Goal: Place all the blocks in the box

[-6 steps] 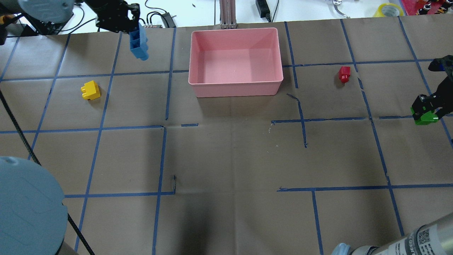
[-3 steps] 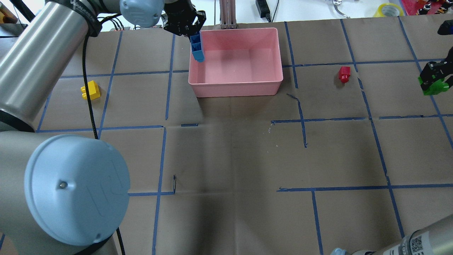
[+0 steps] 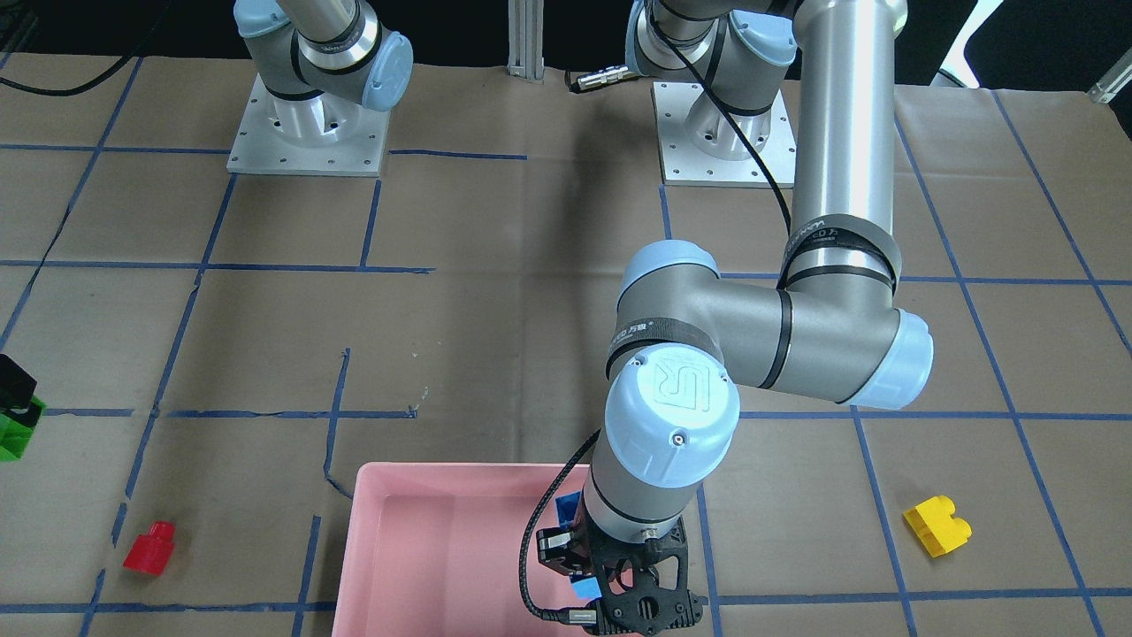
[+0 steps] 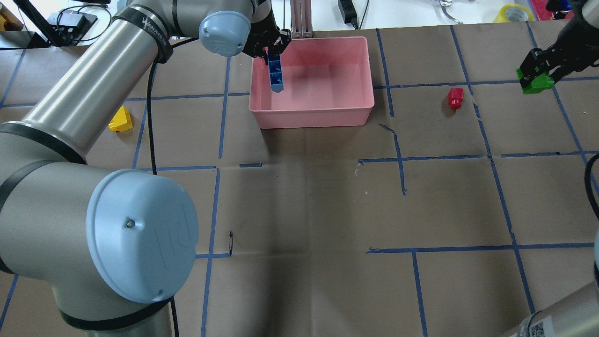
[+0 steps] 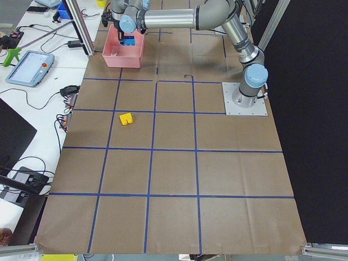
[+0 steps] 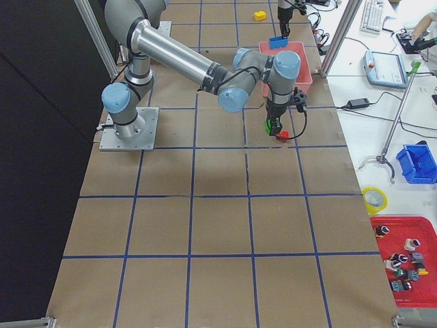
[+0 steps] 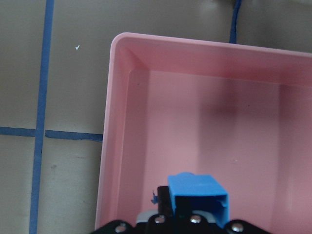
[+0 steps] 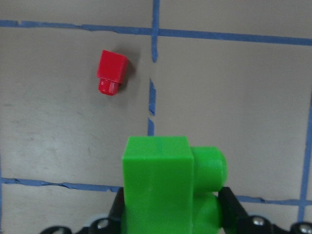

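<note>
The box sits on the tabletop at the far middle from me. My left tool hangs over the box's far left corner, and the long block in its grip reaches down inside the walls, near the left one. The notched block lies on the tabletop, well left of the box. The single-stud block lies right of the box, apart from it. Further right, my right tool holds the two-stud block above the tabletop.
</note>
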You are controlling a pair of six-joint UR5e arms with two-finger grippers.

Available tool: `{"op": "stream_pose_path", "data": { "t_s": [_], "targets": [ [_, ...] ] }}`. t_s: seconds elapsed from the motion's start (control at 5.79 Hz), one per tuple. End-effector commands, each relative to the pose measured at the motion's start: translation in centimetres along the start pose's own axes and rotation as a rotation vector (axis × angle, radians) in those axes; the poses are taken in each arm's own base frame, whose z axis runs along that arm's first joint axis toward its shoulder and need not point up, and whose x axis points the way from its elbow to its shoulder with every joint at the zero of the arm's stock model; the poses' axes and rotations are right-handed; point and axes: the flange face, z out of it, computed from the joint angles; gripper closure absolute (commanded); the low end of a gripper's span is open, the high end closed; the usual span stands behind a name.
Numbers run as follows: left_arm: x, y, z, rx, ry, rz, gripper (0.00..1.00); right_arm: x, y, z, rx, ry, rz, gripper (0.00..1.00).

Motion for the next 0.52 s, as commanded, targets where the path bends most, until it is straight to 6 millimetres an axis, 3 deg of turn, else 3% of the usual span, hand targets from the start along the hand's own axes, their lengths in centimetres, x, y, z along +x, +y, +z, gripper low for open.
{"op": "stream_pose_path", "data": {
  "t_s": [0.0, 0.17, 0.35],
  "targets": [
    [0.0, -0.6, -0.9, 0.056, 0.015, 0.001, 0.02, -4.0, -1.4, -0.1, 0.046, -0.092, -0.005, 0.83],
    [-1.4, -1.3, -2.8, 0.074, 0.017, -0.004, 0.01, -7.0, -2.5, -0.6, 0.084, -0.184, 0.053, 0.83],
    [-6.8, -2.9, -6.7, 0.091, 0.014, -0.068, 0.0, -11.5, -4.6, -0.7, 0.104, -0.249, 0.043, 0.83]
  ]
}}
